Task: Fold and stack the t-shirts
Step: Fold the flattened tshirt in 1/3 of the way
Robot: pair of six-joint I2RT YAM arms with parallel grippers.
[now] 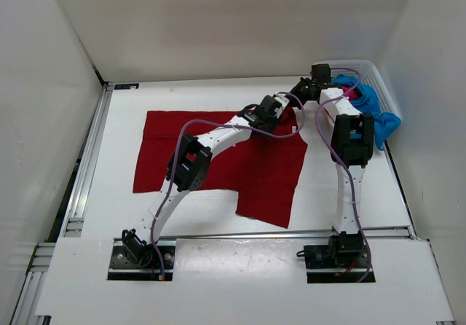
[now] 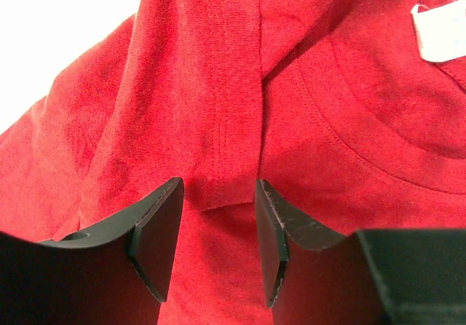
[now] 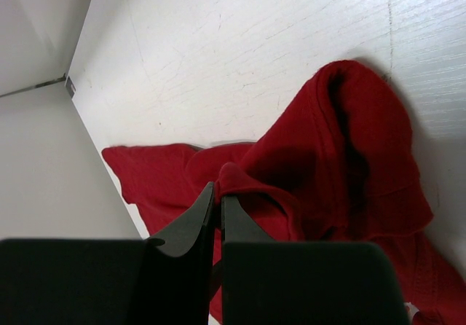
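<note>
Left gripper (image 2: 218, 230): jaws about half spread, straddling raised fold of red t-shirt (image 1: 269, 179) beside collar (image 2: 364, 143). Nothing clamped, as far as wrist view shows.

Shirt lies spread on table (image 1: 120, 157), upper right part bunched.

Right gripper (image 3: 218, 202): closed tight, pinching ridge of same shirt, cloth humped up beside it.

Far right: blue t-shirt (image 1: 375, 110) and pink t-shirt (image 1: 349, 90) in basket (image 1: 384, 84), not yet folded.

Step looks like smoothing before fold. Right should draw bunch outward and low. Left should nip only once fold sits fully between pads. Risk: dragging whole shirt.
</note>
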